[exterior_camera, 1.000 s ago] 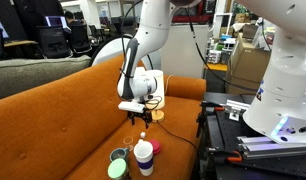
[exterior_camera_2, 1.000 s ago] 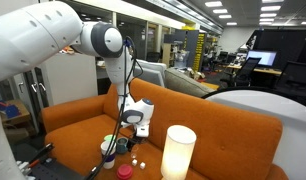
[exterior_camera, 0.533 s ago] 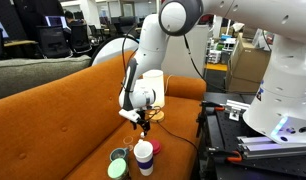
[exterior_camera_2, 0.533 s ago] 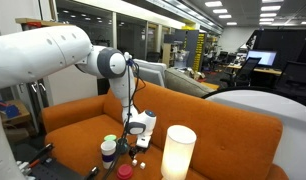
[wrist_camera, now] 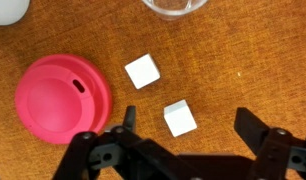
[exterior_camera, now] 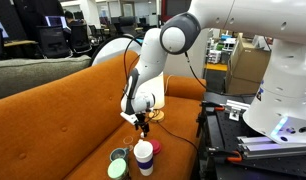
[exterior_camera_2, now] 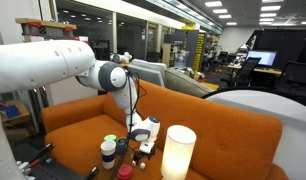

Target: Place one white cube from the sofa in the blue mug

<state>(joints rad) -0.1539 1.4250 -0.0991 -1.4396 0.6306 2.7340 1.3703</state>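
In the wrist view two small white cubes lie on the orange sofa seat. One white cube lies between my open gripper's fingers, nearer the left one. The other cube lies just beyond it. In both exterior views the gripper hangs low over the seat, fingers down. The blue mug stands on the seat in front of the gripper, beside the other cups. It is empty-handed.
A pink lid lies left of the cubes, also seen in an exterior view. A white cup with a purple band and a green cup stand by the mug. A tall white lamp stands close by.
The arm has bent down and the gripper has dropped from well above the seat to just over the cubes. The cups and lid have not moved.
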